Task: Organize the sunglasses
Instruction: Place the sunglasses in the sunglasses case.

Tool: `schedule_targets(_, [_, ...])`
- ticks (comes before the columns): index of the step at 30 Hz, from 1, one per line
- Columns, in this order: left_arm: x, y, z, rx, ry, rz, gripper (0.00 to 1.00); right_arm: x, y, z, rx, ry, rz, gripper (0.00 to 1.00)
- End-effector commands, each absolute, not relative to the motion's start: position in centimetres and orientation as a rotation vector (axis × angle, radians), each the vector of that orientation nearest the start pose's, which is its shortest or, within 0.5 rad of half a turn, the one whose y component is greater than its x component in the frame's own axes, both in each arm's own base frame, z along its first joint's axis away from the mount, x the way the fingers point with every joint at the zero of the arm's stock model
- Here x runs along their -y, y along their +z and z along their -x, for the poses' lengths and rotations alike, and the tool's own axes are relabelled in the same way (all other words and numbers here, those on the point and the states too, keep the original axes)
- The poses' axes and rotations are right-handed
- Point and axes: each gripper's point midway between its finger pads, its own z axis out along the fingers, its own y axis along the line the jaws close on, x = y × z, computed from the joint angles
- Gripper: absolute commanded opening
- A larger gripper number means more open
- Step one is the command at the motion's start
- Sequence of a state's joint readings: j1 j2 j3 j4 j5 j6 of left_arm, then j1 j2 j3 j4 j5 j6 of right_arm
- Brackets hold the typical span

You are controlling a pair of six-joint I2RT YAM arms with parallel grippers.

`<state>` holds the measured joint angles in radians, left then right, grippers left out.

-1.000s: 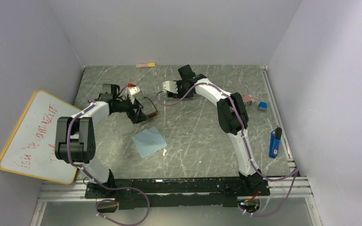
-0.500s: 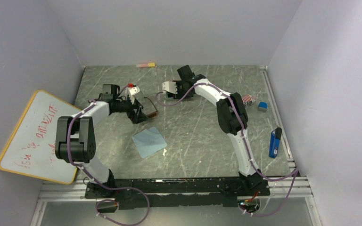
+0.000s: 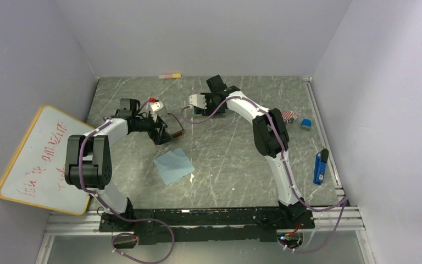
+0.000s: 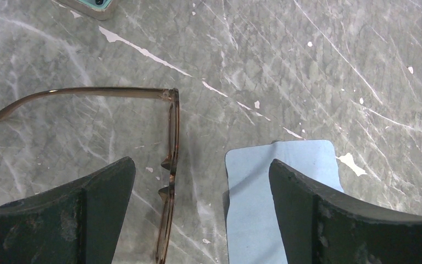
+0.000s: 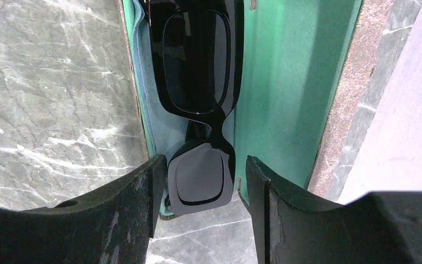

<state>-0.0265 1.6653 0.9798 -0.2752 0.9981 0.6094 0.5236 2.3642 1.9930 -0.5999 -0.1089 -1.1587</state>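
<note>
I read the left claw (image 4: 199,162) as wide, over the thin amber sunglasses (image 4: 171,137) on the bench (image 4: 307,55) toward the far-left corner. Right claw (image 5: 204,159) narrow, straddling the black sunglasses (image 5: 195,60) in an open green-lined case (image 5: 286,82) near the far edge.

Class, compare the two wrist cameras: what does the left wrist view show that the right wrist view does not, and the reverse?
Left wrist only: the brown sunglasses, beside a blue cloth but apart from it. Right wrist only: the black sunglasses, lying in an open green-lined case. Both: the marble table and an open claw, with the left claw and the right claw each straddling its own pair.
</note>
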Motion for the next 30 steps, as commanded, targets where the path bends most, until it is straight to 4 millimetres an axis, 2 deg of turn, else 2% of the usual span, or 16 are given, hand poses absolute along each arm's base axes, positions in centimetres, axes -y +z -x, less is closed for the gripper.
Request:
schedule_targets(1, [14.6,10.2,-35.3,-1.865,-0.926,-1.032,0.96,-28.3,7.7,-52.2,-1.622,-0.126,1.891,0.59])
schedule_targets(7, [14.5,11.7,-35.9,-1.845,-0.889,-1.013,0.96,-28.3,10.1,-51.7,-1.613,-0.116,1.872,0.61])
schedule_targets(13, [14.2,14.4,-37.9,-1.814,-0.808,-0.958,0.96,-28.3,12.0,-50.3,-1.613,-0.072,1.850,0.63])
schedule_targets(22, [14.5,17.5,-43.5,-1.802,-0.790,-0.796,0.96,-28.6,12.9,-48.2,-1.643,0.020,1.827,0.66])
schedule_targets(24, [14.8,18.2,-45.4,-1.803,-0.774,-0.779,0.96,-28.8,13.9,-47.6,-1.697,0.069,1.743,0.68])
schedule_targets(26, [15.8,18.9,-47.0,-1.807,-0.765,-0.799,0.96,-28.9,14.7,-47.4,-1.823,0.125,1.600,0.70])
schedule_targets(28, [17.2,19.5,-48.5,-1.819,-0.770,-0.820,0.96,-29.0,15.4,-46.6,-1.901,0.186,1.546,0.69])
schedule_targets(30, [18.7,20.1,-49.9,-1.836,-0.802,-0.825,0.96,-29.1,14.9,-45.0,-1.953,0.269,1.495,0.69])
